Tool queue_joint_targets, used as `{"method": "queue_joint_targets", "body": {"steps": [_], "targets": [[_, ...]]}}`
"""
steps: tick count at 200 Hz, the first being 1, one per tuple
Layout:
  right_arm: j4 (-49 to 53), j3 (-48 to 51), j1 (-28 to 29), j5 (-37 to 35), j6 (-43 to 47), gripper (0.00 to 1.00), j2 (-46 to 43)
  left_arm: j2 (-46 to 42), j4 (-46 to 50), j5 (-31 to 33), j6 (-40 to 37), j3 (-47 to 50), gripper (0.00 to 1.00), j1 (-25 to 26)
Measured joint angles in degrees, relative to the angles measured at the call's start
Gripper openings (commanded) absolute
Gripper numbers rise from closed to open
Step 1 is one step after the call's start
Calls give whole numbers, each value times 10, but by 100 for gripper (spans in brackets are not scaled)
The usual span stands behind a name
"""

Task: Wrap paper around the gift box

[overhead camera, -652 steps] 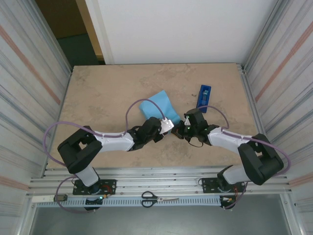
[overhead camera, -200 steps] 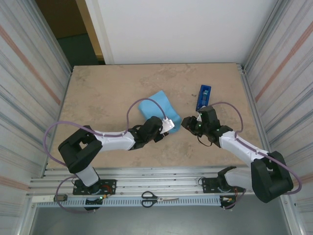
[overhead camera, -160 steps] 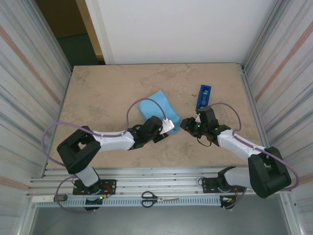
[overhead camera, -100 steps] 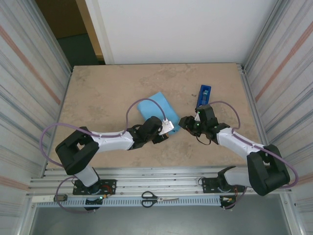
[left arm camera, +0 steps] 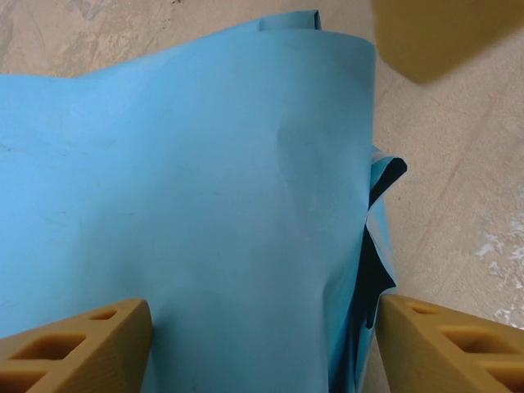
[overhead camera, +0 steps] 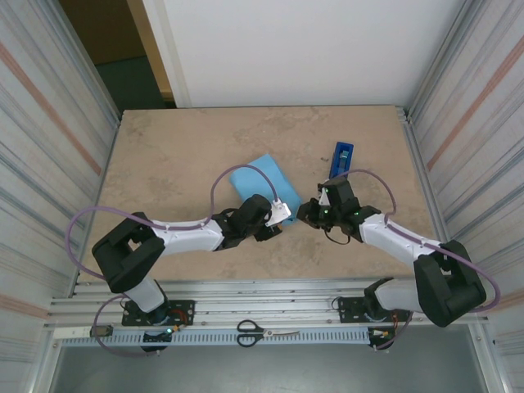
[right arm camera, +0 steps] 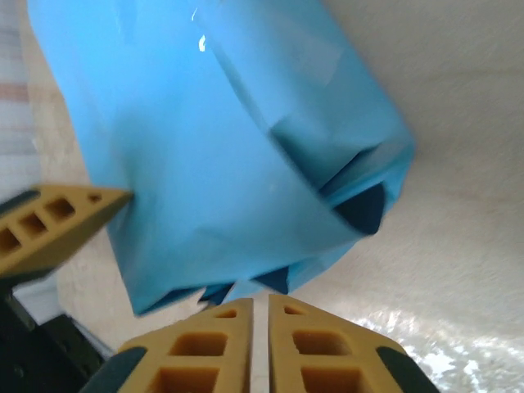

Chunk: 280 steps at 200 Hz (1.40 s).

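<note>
**Thin, springy sheet loosely bundled at mid-desk; folds not yet fixed**

The paper (overhead camera: 260,176) lies just above the middle of the overhead frame, sky-blue face outward and bundled into a rounded parcel. The gift box is hidden and is judged to be inside. In the right wrist view the paper (right arm camera: 221,139) shows soft creases and a tucked end at the right, where the navy inner face peeks out. The sheet is judged light, thin, easily torn or dented, and likely to spring open if released. It is best taken at a doubled, folded edge, not on the smooth top.

The left pincer (left arm camera: 262,340) is open, with one finger at each lower corner of its wrist frame and the paper (left arm camera: 188,213) between them. The right pincer (right arm camera: 260,327) is closed at the bottom centre, its tips at the parcel's lower flap. Whether a layer is pinched cannot be told.

A blue tape dispenser (overhead camera: 341,160) stands on the desk (overhead camera: 164,155), up and right of the parcel.
</note>
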<state>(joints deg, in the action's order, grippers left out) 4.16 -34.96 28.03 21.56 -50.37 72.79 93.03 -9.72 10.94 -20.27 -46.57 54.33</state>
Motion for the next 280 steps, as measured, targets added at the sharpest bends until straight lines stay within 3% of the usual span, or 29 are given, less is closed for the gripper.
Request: {"method": "queue_joint_targets", "body": {"steps": [87, 163, 280], "targets": [[-79, 4, 62, 7, -46, 0, 72, 0, -1, 1, 3, 0, 69, 0], [-217, 29, 61, -15, -122, 0, 125, -1, -2, 9, 11, 2, 70, -7], [-304, 33, 56, -52, -162, 0, 157, -41, 27, -19, 15, 28, 82, -10]]}}
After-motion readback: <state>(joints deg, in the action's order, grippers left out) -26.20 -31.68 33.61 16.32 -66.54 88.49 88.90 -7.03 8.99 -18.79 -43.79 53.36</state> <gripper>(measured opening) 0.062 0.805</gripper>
